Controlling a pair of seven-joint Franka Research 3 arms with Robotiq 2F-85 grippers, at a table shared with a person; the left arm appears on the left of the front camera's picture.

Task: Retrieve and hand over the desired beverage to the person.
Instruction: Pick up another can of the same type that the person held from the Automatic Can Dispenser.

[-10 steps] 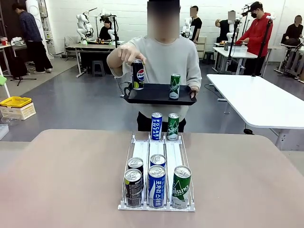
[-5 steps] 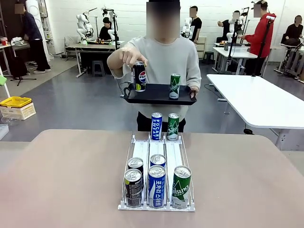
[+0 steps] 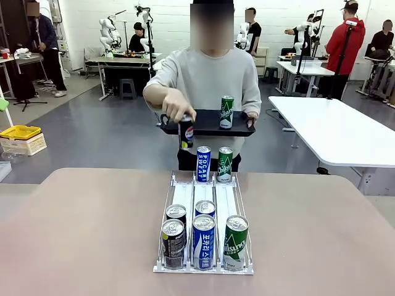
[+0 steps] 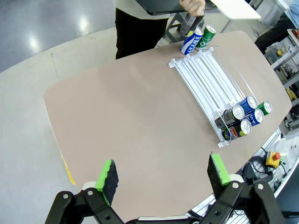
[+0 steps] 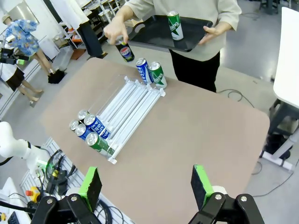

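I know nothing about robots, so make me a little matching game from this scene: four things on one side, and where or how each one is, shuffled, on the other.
1. Pepsi can
2. black tray
3. white rack
4. left gripper

a. lying on the table
b. open, holding nothing
c. held by its top in the person's hand
d. carrying one green can

Pairs: 1-c, 2-d, 3-a, 4-b
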